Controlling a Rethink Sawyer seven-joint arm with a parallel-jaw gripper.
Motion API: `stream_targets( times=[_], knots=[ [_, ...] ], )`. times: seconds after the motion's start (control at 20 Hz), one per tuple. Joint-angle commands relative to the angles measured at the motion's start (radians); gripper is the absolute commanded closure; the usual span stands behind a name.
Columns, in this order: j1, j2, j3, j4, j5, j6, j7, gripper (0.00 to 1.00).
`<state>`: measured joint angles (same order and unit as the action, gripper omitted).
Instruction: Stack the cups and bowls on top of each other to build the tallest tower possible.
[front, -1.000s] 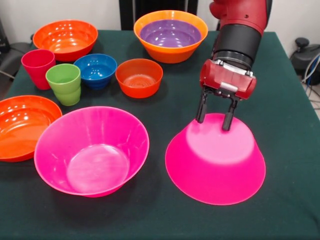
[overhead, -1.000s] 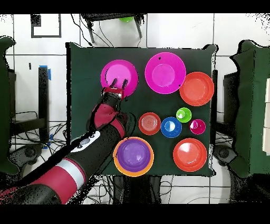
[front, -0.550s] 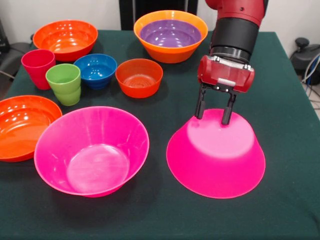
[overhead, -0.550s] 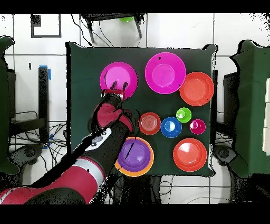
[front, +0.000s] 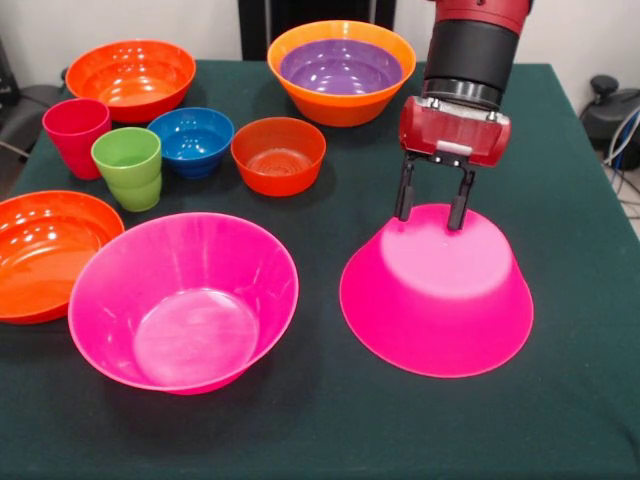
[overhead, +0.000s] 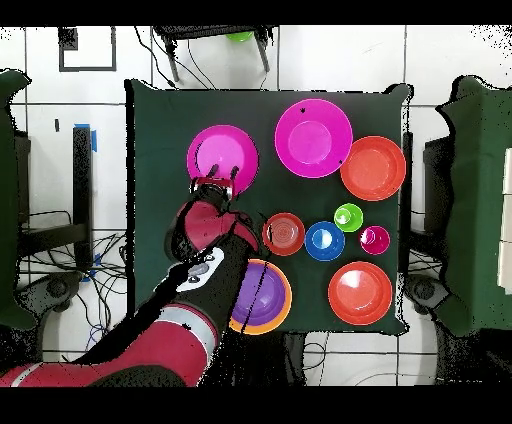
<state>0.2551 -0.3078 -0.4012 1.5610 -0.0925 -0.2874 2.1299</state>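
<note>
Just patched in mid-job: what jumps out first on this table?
The upturned hot pink bowl at the front, with the open gripper right at its back edge, fingers apart. Beside it sits the second hot pink bowl, right way up and empty. At the back, the purple bowl is nested in the orange bowl.

floor (overhead: 450, 55): white tiles (dark grout) | table (front: 560, 160): dark green cloth

Glossy smooth plastic bowls (front: 186, 303) and cups (front: 128, 167) on matt dark green cloth (front: 330, 420).
</note>
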Motion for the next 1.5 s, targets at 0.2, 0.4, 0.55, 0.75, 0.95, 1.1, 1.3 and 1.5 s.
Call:
stream_targets(
  times=[0.2, 0.4, 0.55, 0.75, 0.95, 1.1, 1.3, 1.5],
  knots=[
    [-0.030, 0.024, 0.200, 0.125, -0.062, -0.038, 0.156, 0.00],
    [-0.044, 0.012, 0.222, 0.134, -0.063, -0.040, 0.155, 0.00],
    [-0.073, -0.015, 0.251, 0.159, -0.081, -0.049, 0.160, 0.00],
    [-0.046, -0.014, 0.217, 0.165, -0.042, -0.079, 0.157, 0.00],
    [0.018, 0.050, 0.142, 0.132, 0.039, -0.130, 0.135, 0.00],
    [0.113, 0.116, 0.029, 0.110, 0.162, -0.181, 0.102, 0.00],
    [0.192, 0.204, -0.068, 0.081, 0.307, -0.239, 0.066, 0.00],
    [0.205, 0.287, -0.103, 0.031, 0.389, -0.353, 0.040, 0.00]
  ],
)
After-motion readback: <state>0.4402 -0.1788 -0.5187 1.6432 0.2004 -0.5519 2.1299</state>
